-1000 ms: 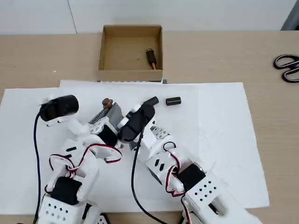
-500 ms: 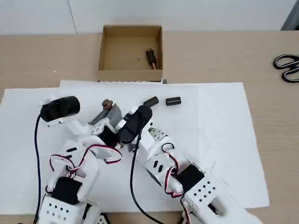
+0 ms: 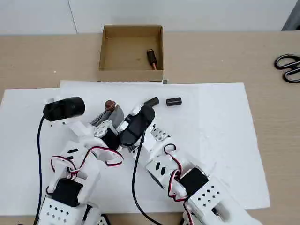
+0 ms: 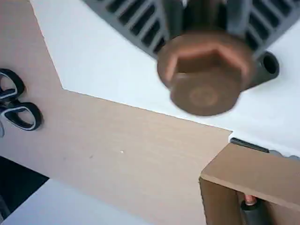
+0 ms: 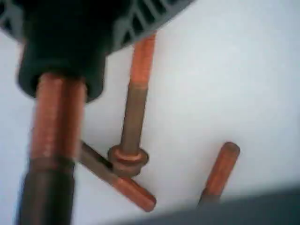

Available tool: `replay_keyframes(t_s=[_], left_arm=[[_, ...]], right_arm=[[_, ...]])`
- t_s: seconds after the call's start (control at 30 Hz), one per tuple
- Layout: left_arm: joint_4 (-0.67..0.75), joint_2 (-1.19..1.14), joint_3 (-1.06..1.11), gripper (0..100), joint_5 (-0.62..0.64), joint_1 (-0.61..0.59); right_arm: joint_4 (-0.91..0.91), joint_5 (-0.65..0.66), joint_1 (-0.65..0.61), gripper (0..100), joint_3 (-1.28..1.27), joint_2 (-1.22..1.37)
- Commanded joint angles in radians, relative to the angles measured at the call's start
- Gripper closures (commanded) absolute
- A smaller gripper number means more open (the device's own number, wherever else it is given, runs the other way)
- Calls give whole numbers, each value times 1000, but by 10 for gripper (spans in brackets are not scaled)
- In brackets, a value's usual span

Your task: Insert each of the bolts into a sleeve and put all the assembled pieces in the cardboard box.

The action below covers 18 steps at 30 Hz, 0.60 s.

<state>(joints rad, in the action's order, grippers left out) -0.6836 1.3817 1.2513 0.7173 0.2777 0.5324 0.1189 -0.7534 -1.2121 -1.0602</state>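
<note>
Firmly, left gripper (image 4: 202, 14) clamps a bolt (image 4: 205, 77); right gripper (image 5: 65, 16) grips a sleeve (image 5: 61, 63) holding a shank (image 5: 54, 124).

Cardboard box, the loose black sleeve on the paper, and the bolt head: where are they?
cardboard box (image 3: 130, 75), high view, on its front wall.
loose black sleeve (image 3: 174, 101), high view, middle of its side.
bolt head (image 4: 205, 77), left wrist view, on its end face.

High view: one cardboard box (image 3: 131, 75) containing one assembled piece (image 3: 151, 57), two black sleeves (image 3: 173, 101) on one white sheet (image 3: 220, 140), one pair of scissors (image 3: 291, 68), and two arms (image 3: 75, 178). Right wrist view: one gripped sleeve (image 5: 61, 61) receiving one bolt (image 5: 51, 136), plus three loose bolts (image 5: 133, 117). Whether the gripped sleeve is one of those two cannot be told.
</note>
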Motion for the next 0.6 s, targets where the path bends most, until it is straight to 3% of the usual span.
replay_keyframes(t_s=[0.0, 0.2, 0.57], left_arm=[[-32, 9, -7, 994, -8, 32], [-163, 9, -7, 994, -11, 124], [-253, 9, -8, 991, -80, 123]], right_arm=[[-16, 9, -4, 996, 52, -41], [-16, 9, -4, 996, 52, -48], [-16, 9, -4, 996, 52, -48]])
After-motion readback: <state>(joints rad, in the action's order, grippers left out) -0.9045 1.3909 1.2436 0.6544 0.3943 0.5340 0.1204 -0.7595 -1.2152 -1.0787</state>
